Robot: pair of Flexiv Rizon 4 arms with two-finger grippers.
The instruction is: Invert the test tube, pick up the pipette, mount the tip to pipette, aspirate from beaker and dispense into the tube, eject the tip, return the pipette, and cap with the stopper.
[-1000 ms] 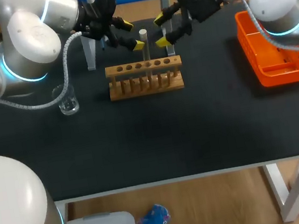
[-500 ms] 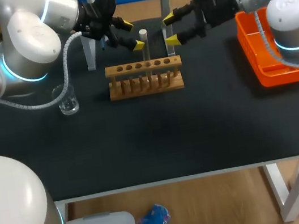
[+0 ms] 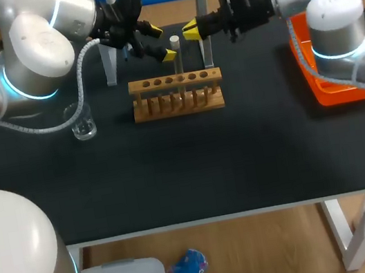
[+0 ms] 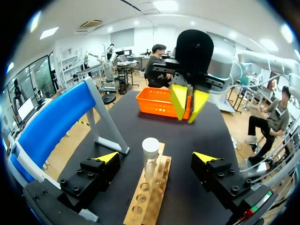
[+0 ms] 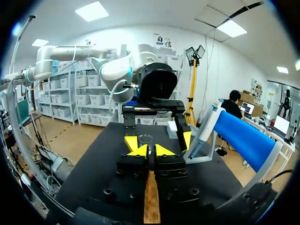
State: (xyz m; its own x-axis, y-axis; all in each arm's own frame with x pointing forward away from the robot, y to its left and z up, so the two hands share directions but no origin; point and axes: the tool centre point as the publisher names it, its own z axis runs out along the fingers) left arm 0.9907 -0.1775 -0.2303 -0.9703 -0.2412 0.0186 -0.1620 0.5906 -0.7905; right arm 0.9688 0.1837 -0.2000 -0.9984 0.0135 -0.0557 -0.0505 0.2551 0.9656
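No legible txt or labels on anything.

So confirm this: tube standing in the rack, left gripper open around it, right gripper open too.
Not quite. The right gripper is shut, yellow tips together, as the right wrist view shows. The rest holds: the tube stands in the rack, and the left gripper is open around it.

Clear glass beaker (image 3: pixel 84 128), wooden rack (image 3: pixel 177 102), matt black table (image 3: pixel 188 170), orange plastic bin (image 3: pixel 337 95)

Wide black table (image 3: pixel 174 173), wooden floor (image 3: pixel 257 250)
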